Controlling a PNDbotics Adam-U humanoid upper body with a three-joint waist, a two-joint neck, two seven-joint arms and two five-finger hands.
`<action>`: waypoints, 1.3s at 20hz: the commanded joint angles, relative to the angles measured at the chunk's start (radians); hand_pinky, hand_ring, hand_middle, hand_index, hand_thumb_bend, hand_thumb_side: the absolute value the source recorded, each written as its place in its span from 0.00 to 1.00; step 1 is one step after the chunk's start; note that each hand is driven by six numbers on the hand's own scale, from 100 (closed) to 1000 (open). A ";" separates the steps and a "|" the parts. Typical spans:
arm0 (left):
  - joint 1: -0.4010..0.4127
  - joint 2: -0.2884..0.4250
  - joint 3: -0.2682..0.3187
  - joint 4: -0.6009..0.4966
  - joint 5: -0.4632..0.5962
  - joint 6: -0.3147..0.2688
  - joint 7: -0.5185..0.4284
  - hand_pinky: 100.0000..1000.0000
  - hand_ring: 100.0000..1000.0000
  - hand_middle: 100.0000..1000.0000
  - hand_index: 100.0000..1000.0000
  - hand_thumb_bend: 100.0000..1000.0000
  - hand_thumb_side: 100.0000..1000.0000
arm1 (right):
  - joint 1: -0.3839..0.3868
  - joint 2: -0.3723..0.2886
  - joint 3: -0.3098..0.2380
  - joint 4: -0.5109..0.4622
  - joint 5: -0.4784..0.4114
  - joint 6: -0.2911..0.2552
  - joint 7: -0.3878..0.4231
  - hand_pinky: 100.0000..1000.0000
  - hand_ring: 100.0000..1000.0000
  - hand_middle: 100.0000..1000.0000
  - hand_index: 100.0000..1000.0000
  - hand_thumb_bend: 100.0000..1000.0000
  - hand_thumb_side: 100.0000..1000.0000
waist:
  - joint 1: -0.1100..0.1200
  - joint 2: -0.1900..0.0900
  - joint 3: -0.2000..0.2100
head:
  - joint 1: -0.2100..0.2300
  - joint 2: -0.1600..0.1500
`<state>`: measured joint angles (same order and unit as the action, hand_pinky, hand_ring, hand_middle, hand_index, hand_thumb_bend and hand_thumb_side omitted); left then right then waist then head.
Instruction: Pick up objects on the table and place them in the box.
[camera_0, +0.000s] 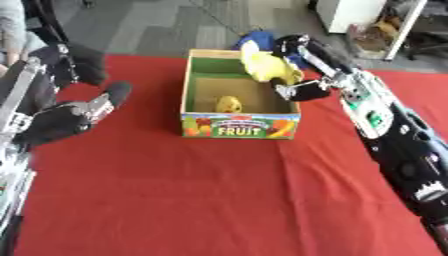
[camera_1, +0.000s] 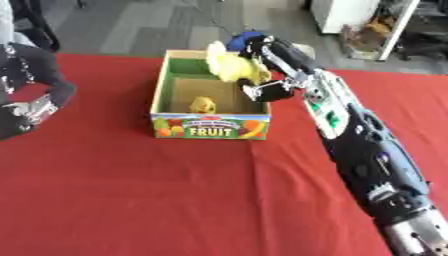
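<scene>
A cardboard box (camera_0: 240, 125) marked FRUIT stands on the red table, green inside. A small yellow object (camera_0: 228, 104) lies on its floor. My right hand (camera_0: 296, 86) reaches over the box's far right rim, its fingers curled round a yellow soft object (camera_0: 265, 65) that hangs above the box's back right corner. A blue thing (camera_0: 256, 38) shows just behind that yellow object. My left hand (camera_0: 107, 102) hovers at the left, well apart from the box; its fingers stand open and empty.
The red cloth (camera_0: 192, 190) covers the table in front of the box. Grey floor lies beyond the far edge. A white cabinet (camera_0: 350, 12) and clutter stand at the back right.
</scene>
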<state>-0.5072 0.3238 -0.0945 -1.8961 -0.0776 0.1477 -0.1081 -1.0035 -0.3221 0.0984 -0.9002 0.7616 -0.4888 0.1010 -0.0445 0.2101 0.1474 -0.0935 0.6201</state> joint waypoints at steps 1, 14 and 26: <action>-0.028 -0.003 -0.011 -0.033 0.015 -0.005 -0.020 0.60 0.57 0.50 0.64 0.53 0.23 | -0.034 -0.006 -0.029 0.045 0.053 0.008 -0.027 0.74 0.91 0.44 0.57 0.00 0.00 | 0.002 -0.012 0.017 | -0.037 -0.019; -0.034 -0.009 -0.020 -0.041 0.026 -0.003 -0.041 0.60 0.57 0.50 0.64 0.53 0.23 | -0.046 0.030 -0.052 0.110 0.220 0.017 -0.074 0.81 1.00 0.75 0.84 0.27 0.25 | -0.010 -0.014 0.033 | -0.063 -0.018; 0.026 0.013 0.021 -0.012 0.004 0.001 0.006 0.59 0.57 0.50 0.63 0.52 0.24 | 0.034 -0.089 0.017 -0.221 -0.197 0.004 -0.022 0.79 1.00 0.65 0.77 0.05 0.03 | -0.013 -0.034 -0.067 | 0.005 0.009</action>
<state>-0.4737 0.3098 -0.0884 -1.9026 -0.0665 0.1489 -0.1125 -0.9536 -0.3623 0.1096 -1.0527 0.6335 -0.4863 0.0686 -0.0631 0.1951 0.0760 -0.0989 0.6214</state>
